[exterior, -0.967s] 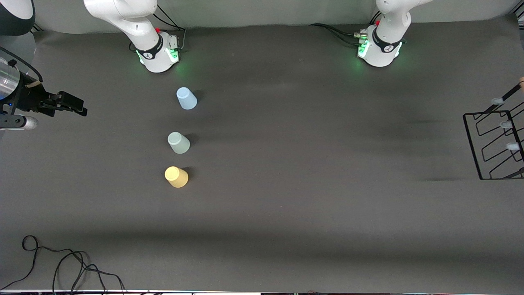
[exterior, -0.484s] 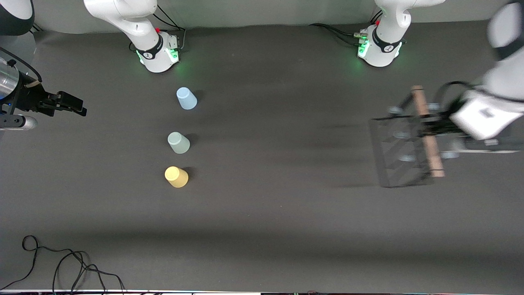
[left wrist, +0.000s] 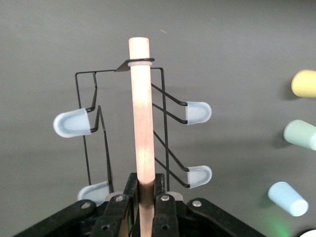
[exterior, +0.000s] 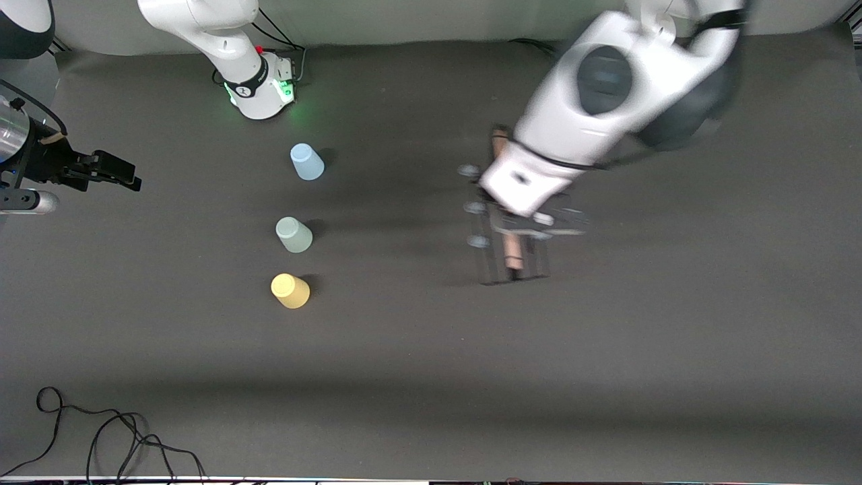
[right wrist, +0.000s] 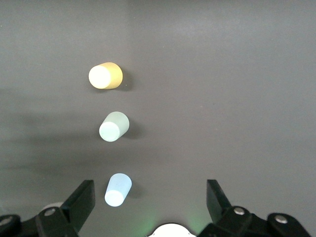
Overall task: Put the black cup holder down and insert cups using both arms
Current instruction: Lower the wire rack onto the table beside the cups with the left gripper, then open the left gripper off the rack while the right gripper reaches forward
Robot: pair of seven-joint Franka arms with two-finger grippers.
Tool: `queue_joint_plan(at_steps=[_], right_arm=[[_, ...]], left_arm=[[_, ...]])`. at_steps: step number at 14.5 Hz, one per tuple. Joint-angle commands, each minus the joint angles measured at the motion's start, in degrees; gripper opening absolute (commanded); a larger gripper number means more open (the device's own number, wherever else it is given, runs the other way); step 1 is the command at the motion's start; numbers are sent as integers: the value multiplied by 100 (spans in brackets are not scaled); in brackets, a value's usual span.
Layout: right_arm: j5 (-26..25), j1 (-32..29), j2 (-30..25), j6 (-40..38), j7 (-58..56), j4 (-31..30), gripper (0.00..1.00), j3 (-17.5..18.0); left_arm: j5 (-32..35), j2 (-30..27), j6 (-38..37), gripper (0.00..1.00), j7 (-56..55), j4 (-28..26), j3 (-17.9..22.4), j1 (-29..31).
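Note:
The black cup holder [exterior: 512,254], a wire rack with a wooden rod handle and pale blue peg tips, hangs over the middle of the table. My left gripper [exterior: 510,228] is shut on that rod. In the left wrist view the rod of the holder [left wrist: 139,113] runs up from between the left gripper's [left wrist: 146,186] fingers. Three cups stand upside down in a row toward the right arm's end. The light blue cup [exterior: 307,162] is farthest from the front camera, the pale green cup [exterior: 294,234] is in the middle and the yellow cup [exterior: 290,291] is nearest. My right gripper [exterior: 128,176] waits open by the table's edge, holding nothing.
The right wrist view shows the open right gripper [right wrist: 149,197] above the blue cup [right wrist: 118,189], green cup [right wrist: 114,126] and yellow cup [right wrist: 105,75]. A loose black cable [exterior: 101,438] lies at the near corner. The right arm's base [exterior: 259,87] stands close to the blue cup.
My left arm has swung in from the left arm's end of the table, carrying the cup holder to over the middle. The right arm and the cups have stayed put.

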Motion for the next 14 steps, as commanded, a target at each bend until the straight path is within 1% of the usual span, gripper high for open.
queue_joint_plan(at_steps=[1,3,5,8,11,14], right_arm=[[-5,10,-67,-11,6,-27,100,-38],[-5,10,-67,-38,6,-27,100,-38],[-5,10,-67,-38,6,-27,100,-38],[-5,10,-67,-38,6,-27,100,-38],[-5,19,-76,-38,33,-36,100,-38],[12,19,-85,6,129,-45,100,-38]], left_arm=[[397,464,53,0,-1088,572,105,-829],[635,789,150,0,-1731,809,105,-1261],[714,1053,264,0,-2031,941,105,-1508],[864,1352,660,0,-2120,933,113,-1693],[1118,1624,976,0,-2129,889,105,-1711],[1172,1827,1301,0,-2129,863,105,-1755]])
